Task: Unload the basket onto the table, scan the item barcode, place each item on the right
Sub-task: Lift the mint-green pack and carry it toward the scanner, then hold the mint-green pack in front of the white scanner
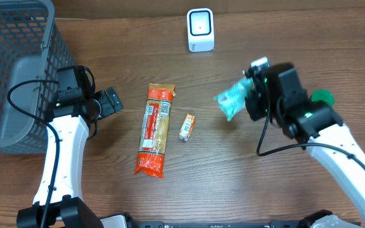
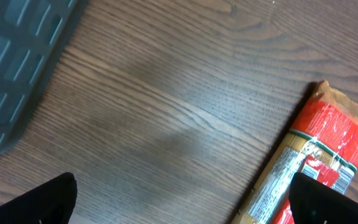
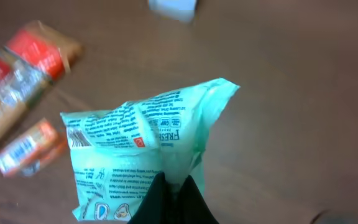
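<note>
Overhead: right gripper (image 1: 253, 95) clenched tight on a mint-green plastic packet (image 1: 232, 100), holding it off the brown wood-grain table (image 1: 284, 38), below and to the right of the white box-shaped barcode scanner (image 1: 200, 30) and well apart from it. Left gripper (image 1: 113, 101) spread wide, grasping nothing, between the grey mesh basket (image 1: 11, 69) and the long red-and-orange pasta packet (image 1: 155, 130). Beside that, a small orange sachet (image 1: 187, 126), apart from it. Only here, both arms and the whole layout together.

Left wrist: two dark fingertips (image 2: 48, 199) in the bottom corners, far apart, bare wood between them. One end of the long red-and-orange pasta packet (image 2: 319, 162) by the right fingertip, touching or not impossible to tell. Corner of the grey mesh basket (image 2: 17, 50) at upper left. No sight of the mint-green plastic packet.

Right wrist: black fingers (image 3: 173, 202) pinched together on the lower edge of the mint-green plastic packet (image 3: 142, 155). Only here, printed text and a barcode (image 3: 76, 138) on its left side. Blurred behind, the scanner's base at the top edge, the pasta packet and the sachet at left.
</note>
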`<state>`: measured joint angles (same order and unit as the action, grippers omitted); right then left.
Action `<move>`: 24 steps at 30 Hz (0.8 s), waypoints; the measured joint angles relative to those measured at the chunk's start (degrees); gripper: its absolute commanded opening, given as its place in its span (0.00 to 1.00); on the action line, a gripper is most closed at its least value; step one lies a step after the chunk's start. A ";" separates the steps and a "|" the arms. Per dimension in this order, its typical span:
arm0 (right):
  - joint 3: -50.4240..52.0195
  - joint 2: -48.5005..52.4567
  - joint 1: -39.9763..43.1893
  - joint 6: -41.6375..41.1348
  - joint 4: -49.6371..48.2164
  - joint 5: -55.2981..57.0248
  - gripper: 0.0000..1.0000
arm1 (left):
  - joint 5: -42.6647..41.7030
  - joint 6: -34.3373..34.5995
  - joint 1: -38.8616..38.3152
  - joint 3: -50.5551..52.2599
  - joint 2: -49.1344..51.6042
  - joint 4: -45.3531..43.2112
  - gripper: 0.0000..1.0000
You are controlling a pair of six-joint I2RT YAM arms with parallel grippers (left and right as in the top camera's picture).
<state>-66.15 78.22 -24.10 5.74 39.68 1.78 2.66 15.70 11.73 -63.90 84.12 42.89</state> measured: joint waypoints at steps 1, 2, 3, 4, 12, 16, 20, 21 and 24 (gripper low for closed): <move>-2.75 0.09 0.00 1.68 0.44 0.17 0.03 | 0.00 0.00 0.00 0.00 0.00 -0.02 1.00; -5.22 0.26 0.00 3.21 0.79 0.35 0.03 | 0.00 -0.02 0.00 0.00 0.00 -0.02 1.00; -8.44 0.76 0.00 4.90 1.51 0.81 0.03 | 0.00 0.00 0.00 0.00 0.00 -0.04 1.00; -11.17 1.36 0.00 6.16 2.16 1.29 0.03 | 0.00 0.00 0.00 0.00 0.00 -0.02 1.00; -32.59 13.88 -0.07 16.72 6.51 10.01 0.03 | 0.00 0.00 0.00 0.00 0.00 0.00 1.00; -33.27 18.78 -0.11 21.31 1.44 14.14 0.04 | 0.00 0.00 0.00 0.00 0.00 -0.04 1.00; -33.27 23.98 -0.79 23.30 -3.54 18.75 0.03 | 0.00 0.00 0.00 0.00 0.00 -0.02 1.00; -33.27 25.51 -1.20 23.74 -5.38 20.15 0.04 | 0.00 0.00 0.00 0.00 0.00 -0.04 1.00; -33.27 29.22 -2.78 25.51 -10.08 23.39 0.04 | 0.00 0.00 0.00 0.00 0.00 -0.02 1.00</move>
<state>-99.42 107.44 -26.87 31.24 29.61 25.17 2.66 15.70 11.73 -63.90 84.12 42.87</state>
